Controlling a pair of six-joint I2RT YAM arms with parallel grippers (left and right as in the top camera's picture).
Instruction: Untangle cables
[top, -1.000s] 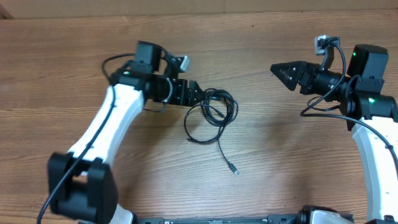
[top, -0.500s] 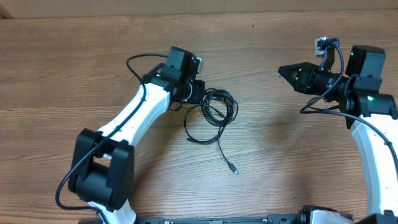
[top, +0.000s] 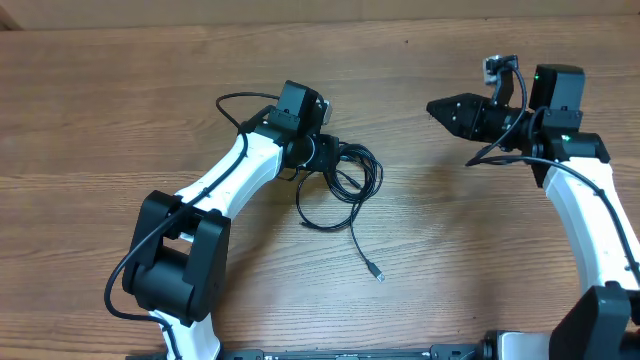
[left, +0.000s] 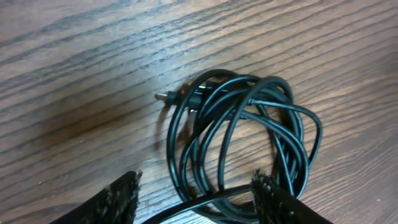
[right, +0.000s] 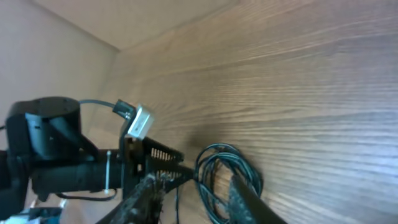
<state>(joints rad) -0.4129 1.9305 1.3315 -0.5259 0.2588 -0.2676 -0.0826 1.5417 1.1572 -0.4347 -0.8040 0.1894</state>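
Moved since a second ago: left arm, swung forward and to the right, so that the left gripper (top: 328, 157) now stands at the left rim of the cables (top: 350, 175); right gripper (top: 437, 107), shifted slightly leftward and farther back; cables themselves, unmoved. Item 1, nearest: loose cable end with a small silvery plug (top: 377, 271), lying flat on the wooden tabletop (top: 480, 240), apart from both grippers. Item 2: single strand (top: 353, 235) running from that plug back to a wide loop that joins the coil. Item 3: cables, thin black cords in overlapping loops at mid-tabletop; a second plug tip (left: 163, 96) sticks out of the coil's side in the left wrist view. Item 4: left gripper, released, fingers (left: 121, 199) spread, one strand crossing the gap between them, not pinched. Item 5, farthest, to the right: right gripper, pointing left toward the coil, well apart from the cables, fingers parted, holding nothing.
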